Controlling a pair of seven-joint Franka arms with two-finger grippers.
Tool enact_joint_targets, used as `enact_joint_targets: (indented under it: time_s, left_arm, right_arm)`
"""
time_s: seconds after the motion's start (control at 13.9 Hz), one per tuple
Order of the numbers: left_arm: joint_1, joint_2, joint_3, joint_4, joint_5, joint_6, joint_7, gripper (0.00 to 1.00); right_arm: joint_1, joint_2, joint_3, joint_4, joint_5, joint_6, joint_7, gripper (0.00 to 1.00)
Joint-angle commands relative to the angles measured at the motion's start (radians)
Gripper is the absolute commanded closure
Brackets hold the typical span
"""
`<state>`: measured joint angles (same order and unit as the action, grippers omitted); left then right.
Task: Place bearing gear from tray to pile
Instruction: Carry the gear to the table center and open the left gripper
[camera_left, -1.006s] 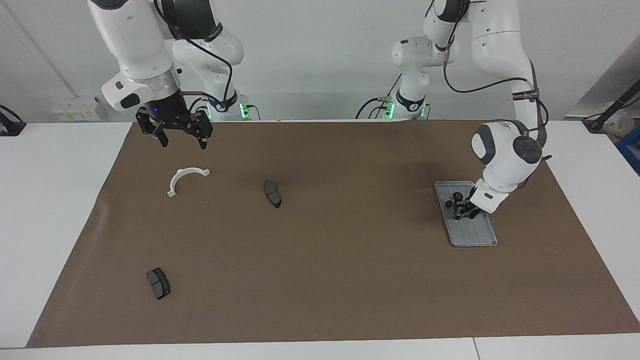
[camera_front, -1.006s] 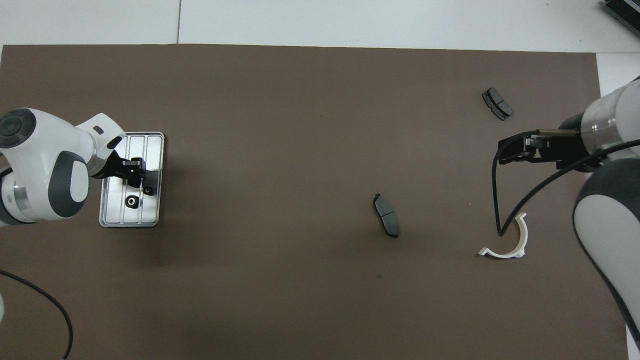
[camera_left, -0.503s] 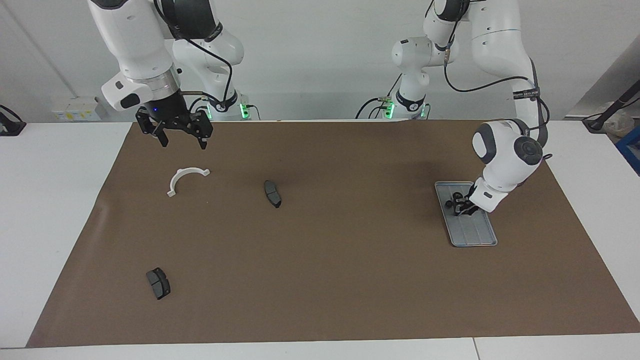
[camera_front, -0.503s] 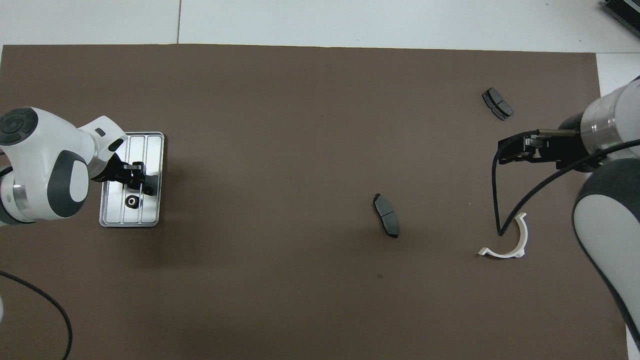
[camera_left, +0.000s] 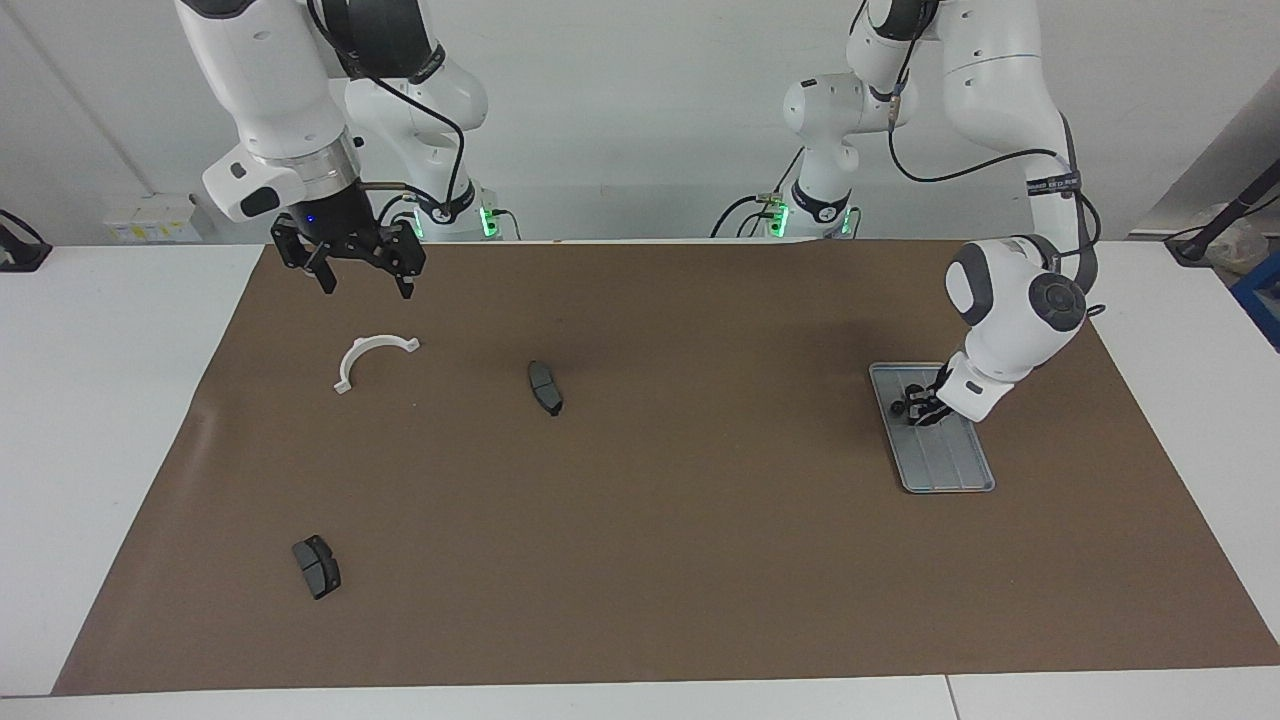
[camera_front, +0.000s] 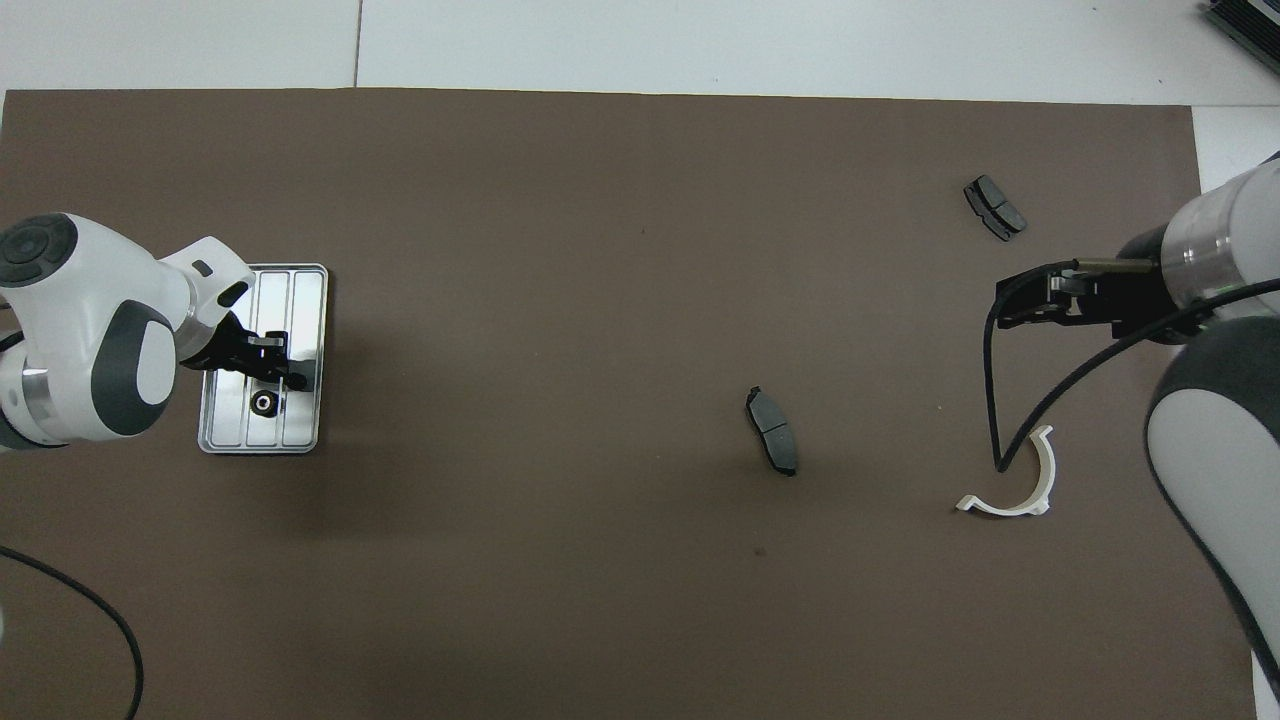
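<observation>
Left pincer (camera_left: 922, 410) down in tray (camera_left: 950, 470) beside a gear (camera_front: 263, 403); can't tell if it's clenched. Right pincer (camera_left: 365, 283) spread wide, waiting above white bracket (camera_left: 370, 358).

Even, bright, diffuse light falls from above, so shadows on the brown mat (camera_left: 640, 520) are soft and faint, darkest as a blur beside the tray (camera_front: 305, 300) at the left of the overhead view. The tray's ridged metal shows a pale glare. Both views are sharp, with no visible edge distortion.
</observation>
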<state>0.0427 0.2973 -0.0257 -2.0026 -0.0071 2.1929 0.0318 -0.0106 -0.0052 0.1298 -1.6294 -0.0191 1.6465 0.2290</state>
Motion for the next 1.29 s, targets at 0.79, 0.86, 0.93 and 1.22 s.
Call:
enact_joint_targets:
  time_s: [0.79, 0.86, 0.93, 1.22]
  left_arm:
    - [-0.179, 0.086, -0.002, 0.192, 0.013, 0.004, -0.359, 0.9]
    - [-0.234, 0.085, -0.002, 0.189, 0.012, 0.005, -0.425, 0.9]
    - [-0.294, 0.08, -0.002, 0.18, 0.012, 0.005, -0.5, 0.9]
    - [-0.502, 0.069, -0.005, 0.177, 0.01, 0.01, -0.76, 0.87]
  right_arm:
    - [-0.037, -0.006, 0.005, -0.004, 0.018, -0.01, 0.006, 0.0]
    - [-0.034, -0.006, 0.005, -0.006, 0.018, -0.008, 0.01, 0.0]
    - [-0.034, -0.006, 0.005, -0.006, 0.018, -0.007, 0.01, 0.0]
    - [-0.034, -0.009, 0.005, -0.017, 0.018, -0.005, 0.01, 0.0]
